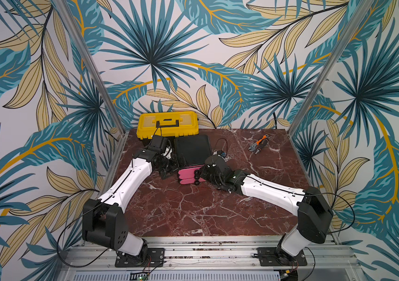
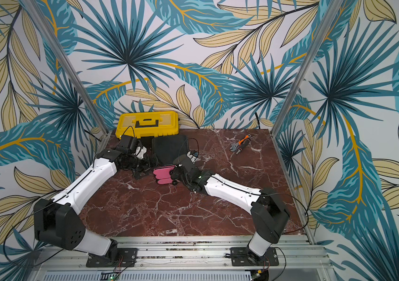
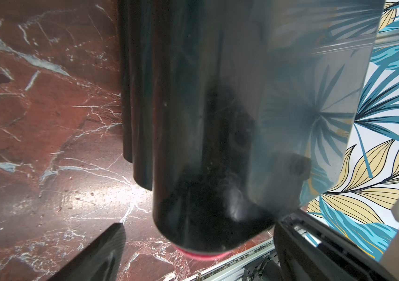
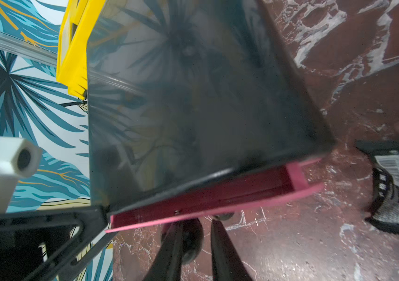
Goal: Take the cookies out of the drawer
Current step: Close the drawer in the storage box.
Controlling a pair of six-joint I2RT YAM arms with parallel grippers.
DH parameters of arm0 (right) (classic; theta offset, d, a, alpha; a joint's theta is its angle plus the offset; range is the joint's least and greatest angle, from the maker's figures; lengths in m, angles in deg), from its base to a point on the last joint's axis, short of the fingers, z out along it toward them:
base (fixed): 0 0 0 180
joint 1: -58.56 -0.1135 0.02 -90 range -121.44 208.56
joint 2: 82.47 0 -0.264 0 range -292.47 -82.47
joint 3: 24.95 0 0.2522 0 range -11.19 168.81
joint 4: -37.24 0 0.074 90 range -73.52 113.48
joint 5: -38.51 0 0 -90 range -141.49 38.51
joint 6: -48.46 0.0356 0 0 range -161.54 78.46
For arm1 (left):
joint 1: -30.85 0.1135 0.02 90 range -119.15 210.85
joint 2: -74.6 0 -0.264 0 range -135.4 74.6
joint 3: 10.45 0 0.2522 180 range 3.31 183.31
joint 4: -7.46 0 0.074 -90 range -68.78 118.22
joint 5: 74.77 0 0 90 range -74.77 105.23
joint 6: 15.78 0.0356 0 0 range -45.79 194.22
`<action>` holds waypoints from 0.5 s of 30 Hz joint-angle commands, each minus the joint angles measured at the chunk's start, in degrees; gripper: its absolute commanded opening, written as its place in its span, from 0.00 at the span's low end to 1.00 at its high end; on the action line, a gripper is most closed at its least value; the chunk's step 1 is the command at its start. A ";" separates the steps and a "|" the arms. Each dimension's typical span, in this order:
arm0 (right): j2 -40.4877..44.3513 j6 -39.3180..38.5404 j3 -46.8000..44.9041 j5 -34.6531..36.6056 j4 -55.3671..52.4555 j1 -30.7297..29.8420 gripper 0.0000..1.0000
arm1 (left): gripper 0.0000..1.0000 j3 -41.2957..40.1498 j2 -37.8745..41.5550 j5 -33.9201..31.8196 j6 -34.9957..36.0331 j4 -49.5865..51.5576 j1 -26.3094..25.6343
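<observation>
Right end effector [image 4: 197,223] seemingly pinching the knob [image 4: 192,240] of the pink drawer [image 4: 218,194] | drawer directly ahead, slide axis toward end effector | cookies unseen | right arm nearer.

Top pink drawer [image 4: 230,192], level, drawn slightly out of its black cabinet [image 4: 193,109]; the cookies are hidden from me, interior seemingly shadowed.

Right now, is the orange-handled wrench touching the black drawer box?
Apart. Both top views show bare marble tabletop between the wrench and the black drawer box.
</observation>
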 commanded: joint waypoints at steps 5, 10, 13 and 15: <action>-1.89 4.90 -3.88 -2.15 12.84 1.15 0.25 | 1.00 4.12 1.85 -0.37 0.79 -0.18 0.35; -1.34 8.65 -9.47 -1.80 23.86 1.16 0.29 | 1.00 3.91 1.78 0.88 0.15 -2.14 0.29; 1.29 9.89 -13.08 0.88 24.68 1.10 0.33 | 1.00 3.69 1.02 1.91 -0.89 -4.01 0.24; 3.47 10.69 -16.33 2.96 25.47 0.93 0.36 | 1.00 3.70 0.38 2.35 -1.42 -5.06 0.28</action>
